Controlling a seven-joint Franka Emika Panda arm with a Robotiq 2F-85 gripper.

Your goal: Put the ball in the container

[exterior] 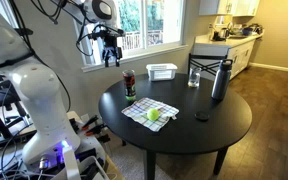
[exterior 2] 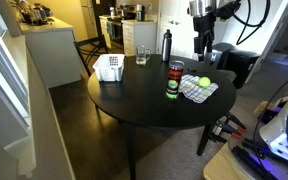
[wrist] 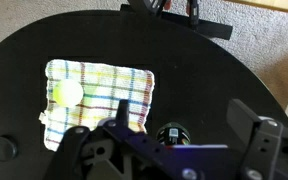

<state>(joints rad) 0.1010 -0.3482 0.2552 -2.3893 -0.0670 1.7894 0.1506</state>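
Pickup and drop are both waiting: the small yellow-green ball (exterior: 153,115) is lying on the checkered cloth (exterior: 165,108) near the round black surface's (exterior: 204,130) robot-side edge, beside the maroon-and-green can (exterior: 129,86); the claw (exterior: 109,57) is hovering high, spread wide, holding nothing.

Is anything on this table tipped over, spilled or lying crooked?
Nothing stands out. The container and bottle stand upright, the ball rests on the cloth, and no spill shows on the table.
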